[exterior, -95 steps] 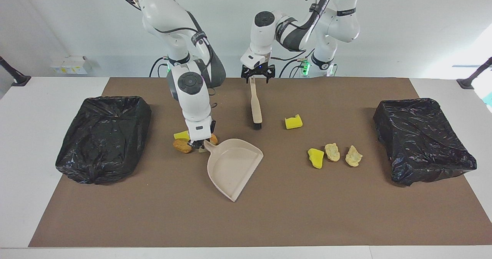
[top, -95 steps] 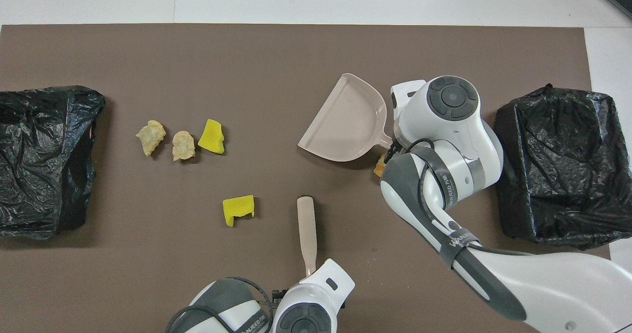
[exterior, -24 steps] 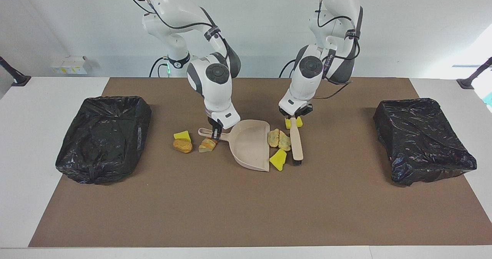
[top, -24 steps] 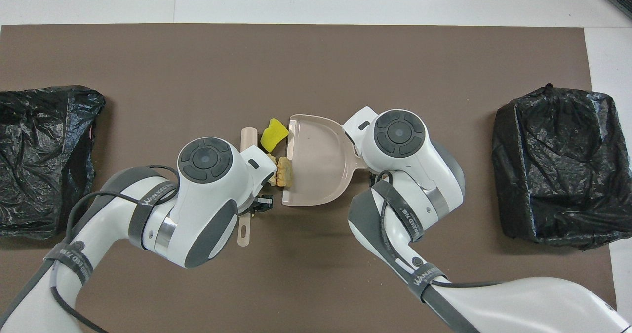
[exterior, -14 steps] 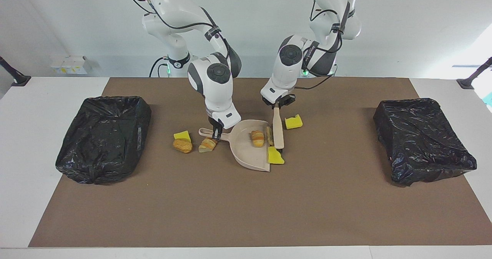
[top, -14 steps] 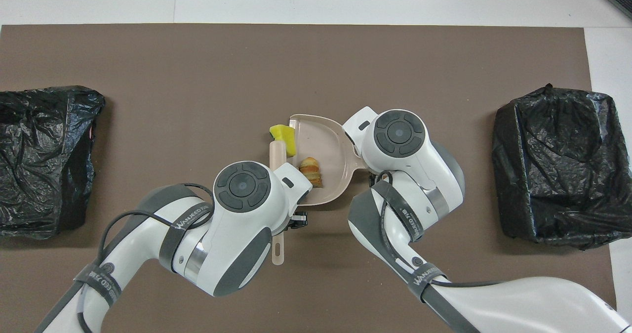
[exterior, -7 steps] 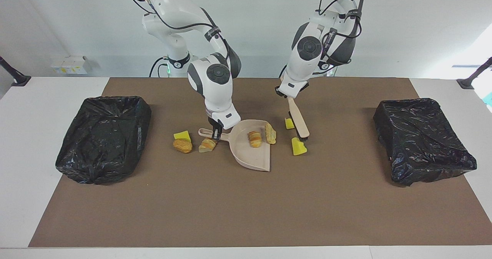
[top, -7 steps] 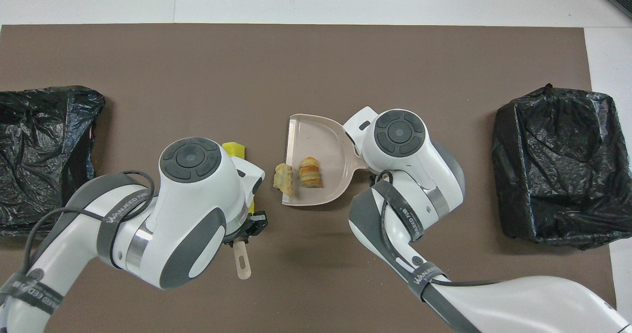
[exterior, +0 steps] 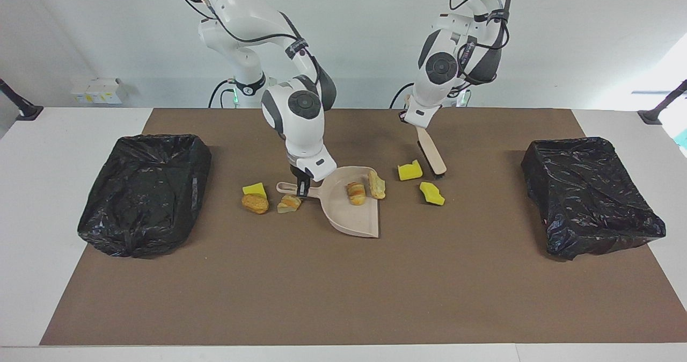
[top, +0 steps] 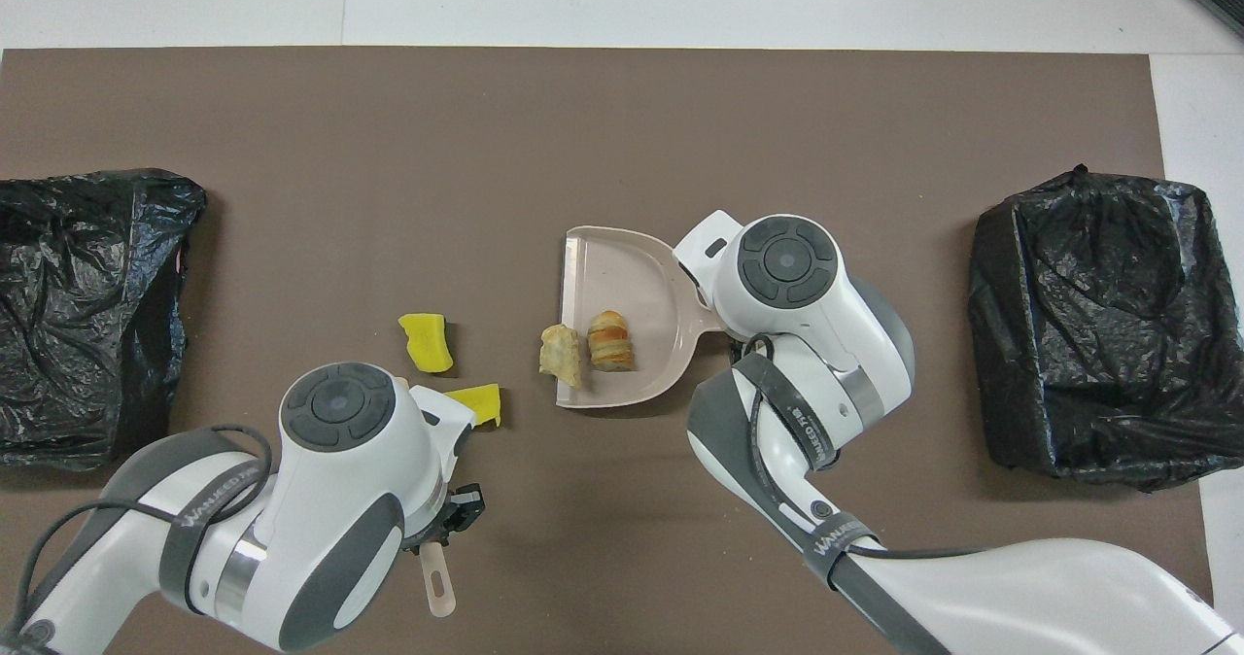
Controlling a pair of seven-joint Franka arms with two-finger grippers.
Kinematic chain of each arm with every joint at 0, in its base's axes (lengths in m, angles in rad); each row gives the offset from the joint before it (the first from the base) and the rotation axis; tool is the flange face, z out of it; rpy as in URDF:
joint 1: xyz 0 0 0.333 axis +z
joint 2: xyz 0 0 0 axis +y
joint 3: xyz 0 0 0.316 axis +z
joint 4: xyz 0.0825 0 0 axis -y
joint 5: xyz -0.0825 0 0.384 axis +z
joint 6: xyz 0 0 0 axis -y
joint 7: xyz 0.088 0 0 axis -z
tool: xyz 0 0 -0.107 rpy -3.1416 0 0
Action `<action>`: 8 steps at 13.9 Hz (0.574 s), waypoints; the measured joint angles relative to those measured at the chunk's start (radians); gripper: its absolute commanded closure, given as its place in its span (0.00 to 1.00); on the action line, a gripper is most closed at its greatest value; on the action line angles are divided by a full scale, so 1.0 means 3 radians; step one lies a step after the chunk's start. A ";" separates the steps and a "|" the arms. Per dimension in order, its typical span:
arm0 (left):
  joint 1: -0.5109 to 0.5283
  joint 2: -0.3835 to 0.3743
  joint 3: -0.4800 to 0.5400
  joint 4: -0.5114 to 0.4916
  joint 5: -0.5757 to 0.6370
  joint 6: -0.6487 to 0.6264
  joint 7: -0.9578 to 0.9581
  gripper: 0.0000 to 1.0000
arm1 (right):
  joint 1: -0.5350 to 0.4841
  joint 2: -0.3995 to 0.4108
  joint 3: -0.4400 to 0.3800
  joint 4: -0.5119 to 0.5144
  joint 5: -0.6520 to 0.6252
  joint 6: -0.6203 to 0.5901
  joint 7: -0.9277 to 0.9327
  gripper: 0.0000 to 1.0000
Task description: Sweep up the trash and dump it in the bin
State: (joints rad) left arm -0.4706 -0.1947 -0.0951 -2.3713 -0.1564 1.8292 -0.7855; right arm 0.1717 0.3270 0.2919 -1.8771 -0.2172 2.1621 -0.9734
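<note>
Dustpan (exterior: 354, 211): right gripper (exterior: 302, 186) clamps its handle, mouth toward 9 o'clock for scraps (exterior: 431, 193); left gripper (exterior: 415, 121) grips brush (exterior: 431, 157) (raised for next stroke).

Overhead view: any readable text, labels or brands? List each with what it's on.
"WANJEED": on the dark band of the left arm, partly readable.
"WANJEED": on the dark band of the right arm, partly readable.
Dustpan, brush handle, both black bin bags: no text visible.

You see two glossy white arms (exterior: 292, 112) with dark grey joint caps, grey elbow sleeves, black external cables, and black wrist bands lettered in white
</note>
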 measured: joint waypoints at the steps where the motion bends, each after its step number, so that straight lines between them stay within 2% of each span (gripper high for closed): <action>1: -0.0023 -0.0052 -0.0008 -0.0087 -0.0026 0.0170 -0.0059 1.00 | 0.0001 0.0005 0.0000 0.0000 0.0000 0.0016 -0.0090 1.00; 8: -0.0352 0.0093 -0.0035 -0.0162 -0.0245 0.1119 -0.0116 1.00 | 0.0031 0.0008 0.0008 -0.0001 -0.0088 0.0028 -0.0207 1.00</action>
State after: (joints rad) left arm -0.5764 -0.1669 -0.1057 -2.4198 -0.2300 2.1647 -0.8203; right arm 0.1809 0.3295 0.2943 -1.8774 -0.2436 2.1705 -1.0355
